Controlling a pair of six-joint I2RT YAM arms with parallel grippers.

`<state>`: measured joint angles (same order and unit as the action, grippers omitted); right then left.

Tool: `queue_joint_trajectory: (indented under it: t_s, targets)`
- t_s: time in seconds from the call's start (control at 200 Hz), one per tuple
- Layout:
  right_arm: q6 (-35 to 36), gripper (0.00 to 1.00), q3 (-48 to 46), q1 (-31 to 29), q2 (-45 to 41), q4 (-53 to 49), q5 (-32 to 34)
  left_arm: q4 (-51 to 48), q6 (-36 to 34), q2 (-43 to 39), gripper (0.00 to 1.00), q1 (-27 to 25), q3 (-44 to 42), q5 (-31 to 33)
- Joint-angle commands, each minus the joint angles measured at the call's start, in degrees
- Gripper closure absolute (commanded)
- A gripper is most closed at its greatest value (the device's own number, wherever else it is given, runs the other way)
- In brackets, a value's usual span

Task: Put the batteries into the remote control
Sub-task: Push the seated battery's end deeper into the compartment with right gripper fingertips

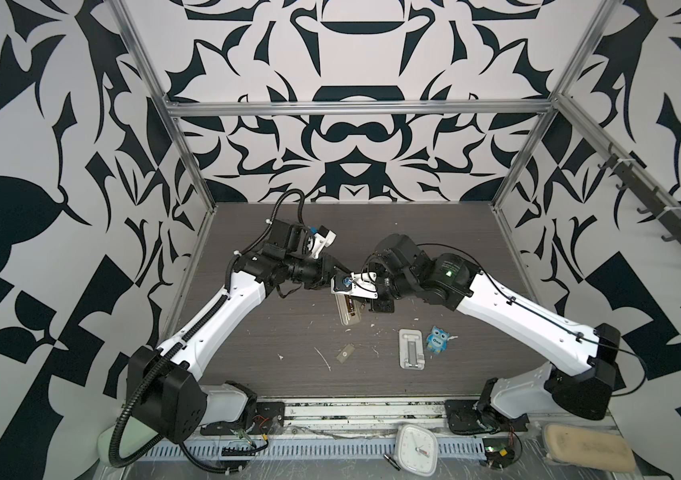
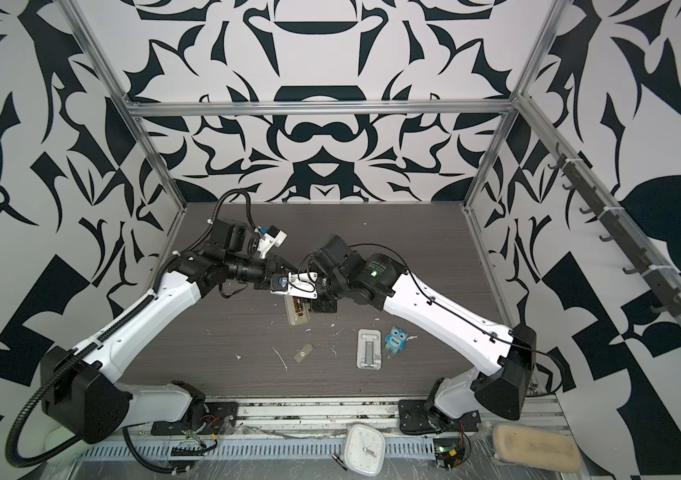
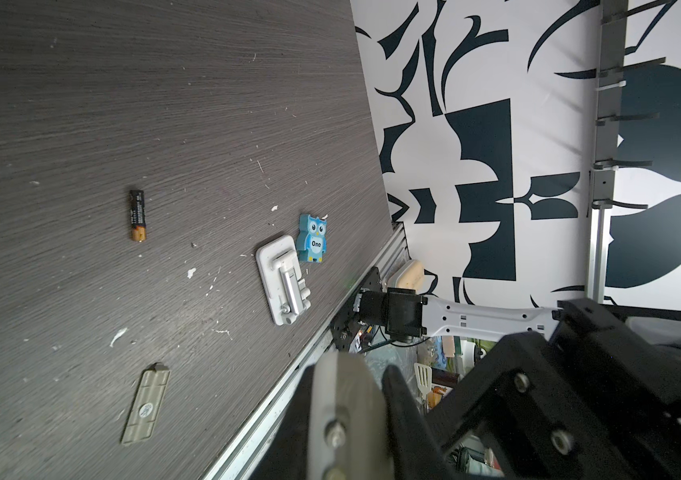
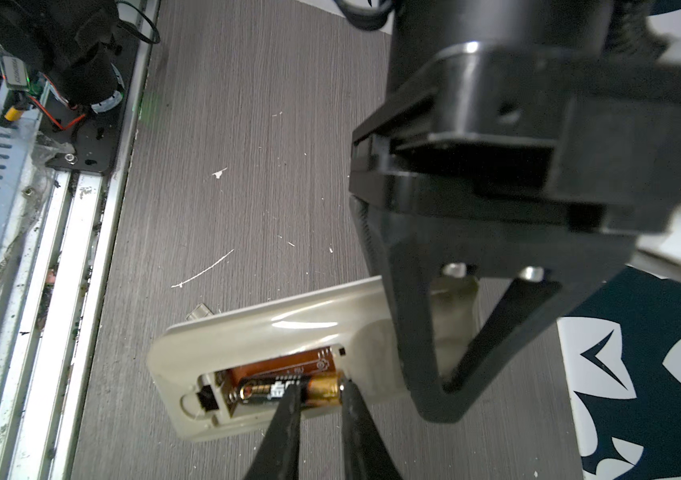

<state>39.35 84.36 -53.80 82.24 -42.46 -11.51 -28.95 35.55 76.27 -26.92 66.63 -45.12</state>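
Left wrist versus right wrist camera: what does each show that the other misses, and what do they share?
Left wrist only: a loose battery lying on the table, the detached cover, the slotted stand and the blue owl beside it. Right wrist only: the open bay of the held-up remote control, a second battery in it, the right gripper fingertips slightly apart over it. Both: the table and the left gripper, clamped on the remote control.
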Motion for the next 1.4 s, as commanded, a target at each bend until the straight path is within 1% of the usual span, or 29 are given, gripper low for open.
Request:
queue_joint_trajectory:
  t_s: [0.0, 0.985, 1.13, 1.255, 1.395]
  targets:
    - [1.1, 0.8, -1.0, -1.0, 0.2, -2.0, 0.4, 1.9, 0.3, -0.2, 1.0, -0.1, 0.9, -1.8]
    - [1.7, 0.86, -4.0, -3.4, 1.4, -4.1, 1.5, 4.3, 1.0, -0.7, 1.0, -0.1, 0.1, -1.5]
    - [1.2, 0.86, -4.1, -3.4, 2.0, -3.7, 2.3, 4.3, 1.0, -0.7, 1.0, -0.1, 0.0, -1.3]
    - [0.7, 0.87, -3.7, -3.6, 2.6, -3.1, 4.5, 4.5, 1.1, -0.8, 1.0, -0.1, -0.1, -1.3]
    - [-0.4, 0.87, -3.0, -3.6, 2.4, -2.2, 4.7, 5.0, 1.4, -0.8, 1.0, -0.1, -0.6, -1.2]
